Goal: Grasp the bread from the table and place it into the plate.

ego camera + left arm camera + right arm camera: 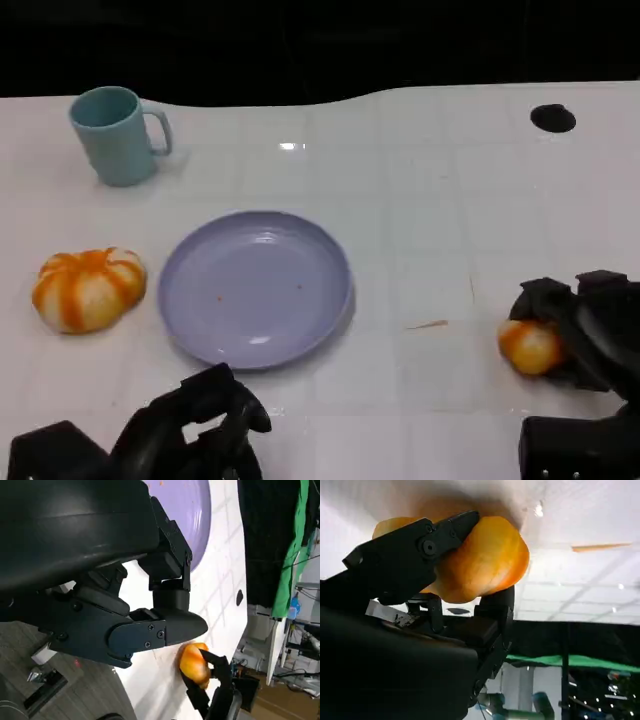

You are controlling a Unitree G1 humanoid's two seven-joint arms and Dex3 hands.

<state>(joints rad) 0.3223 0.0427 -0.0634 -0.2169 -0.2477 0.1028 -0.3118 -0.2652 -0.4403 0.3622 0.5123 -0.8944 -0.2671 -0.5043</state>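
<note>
Two pieces of orange-and-white bread lay on the white surface, well apart. The smaller bread sat near the robot's right side, and the right hand had its black fingers wrapped around it; the right wrist view showed fingers pressed on opposite sides of the glossy orange crust, gripping it. Whether that bread was resting on the surface or just clear of it, I could not tell.

The larger bread lay at the robot's left, just beside the lavender plate but not touching it. The plate stood between the two pieces, holding nothing but a few tiny specks.

The left hand hung low at the near edge, close to the plate's rim, with its fingers fully shut, holding nothing.

A pale blue mug stood upright at the far left, handle turned to the right. A small dark round hole marked the far right of the surface.
</note>
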